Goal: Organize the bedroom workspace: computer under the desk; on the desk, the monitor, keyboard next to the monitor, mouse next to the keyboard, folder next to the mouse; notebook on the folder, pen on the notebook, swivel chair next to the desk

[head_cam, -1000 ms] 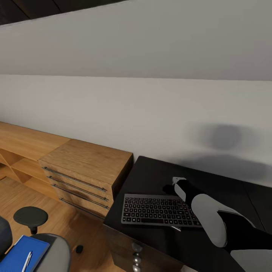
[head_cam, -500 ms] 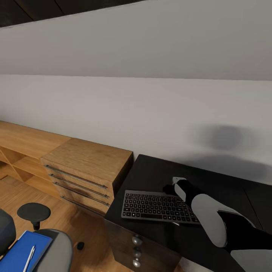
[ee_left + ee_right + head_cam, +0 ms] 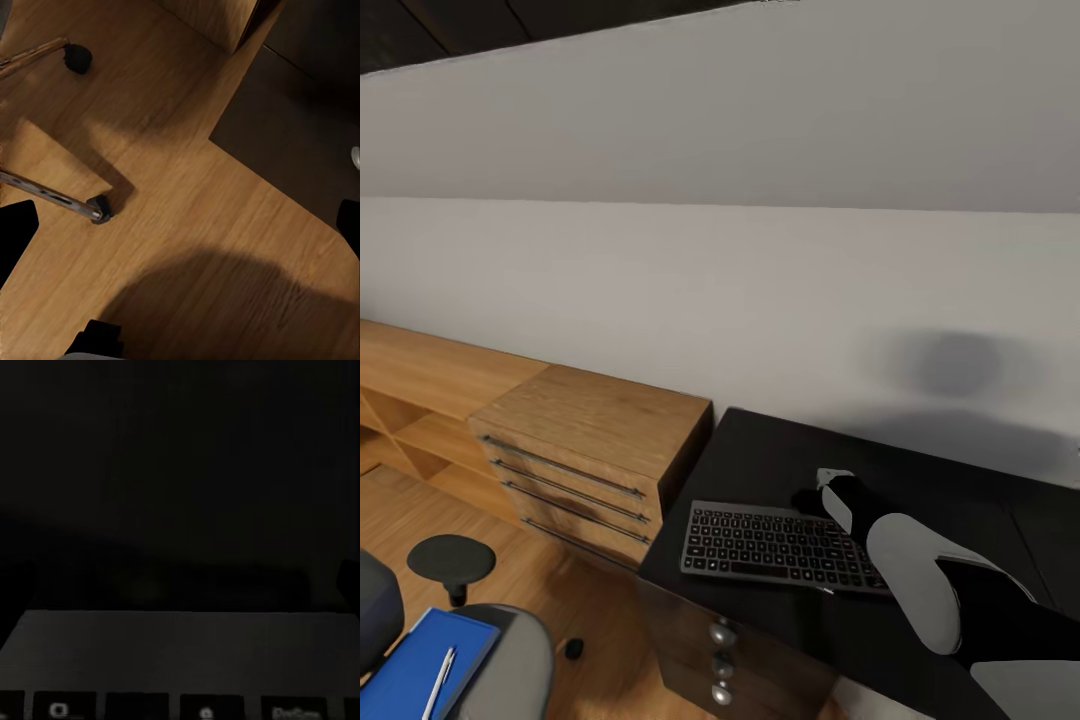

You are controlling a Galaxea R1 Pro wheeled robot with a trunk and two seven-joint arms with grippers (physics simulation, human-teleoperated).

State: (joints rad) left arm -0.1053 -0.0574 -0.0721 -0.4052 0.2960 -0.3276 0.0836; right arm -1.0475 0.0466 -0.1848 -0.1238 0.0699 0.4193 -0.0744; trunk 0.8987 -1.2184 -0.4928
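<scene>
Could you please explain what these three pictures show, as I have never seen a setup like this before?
These are simulator renders from a wheeled robot with two arms, steered by a person. The large picture comes from its head camera, looking down at a black desk. A keyboard lies on the desk, and the robot's right arm reaches over it, with the right gripper at the keyboard's far edge; I cannot tell whether it is open or shut. Beside the desk stands a light wooden drawer unit. At lower left is a swivel chair with a blue folder and a white pen on it.

The brown picture is the left wrist camera, looking down at the wooden floor and the chair's chrome legs. The dark picture is the right wrist camera, close over the keyboard's keys.
</scene>
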